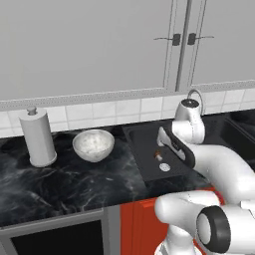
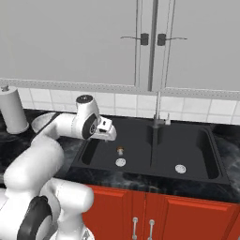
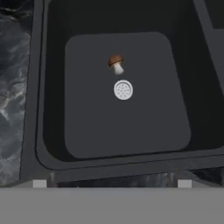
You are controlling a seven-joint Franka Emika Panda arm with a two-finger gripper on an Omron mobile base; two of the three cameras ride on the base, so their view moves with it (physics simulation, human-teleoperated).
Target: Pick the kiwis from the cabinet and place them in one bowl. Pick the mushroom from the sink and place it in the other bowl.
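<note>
- Hand (image 2: 108,132) is held above the left basin of the sink (image 2: 197,161), jaws spread wide, nothing gripped.
- Mushroom (image 3: 116,64) is seen lying on the basin floor, just beside the drain (image 3: 123,90).
- Off-white bowl (image 1: 93,145) is set on the worktop (image 1: 60,184), near the paper towel roll (image 1: 37,137).

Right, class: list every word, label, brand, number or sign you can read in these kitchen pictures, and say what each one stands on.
None: no readable text in any view.
The grey wall cabinets, the white bowl, the paper towel roll, the black sink, the mushroom and the red base cabinets are all plain.
The robot arm bears no visible logo or number.
</note>
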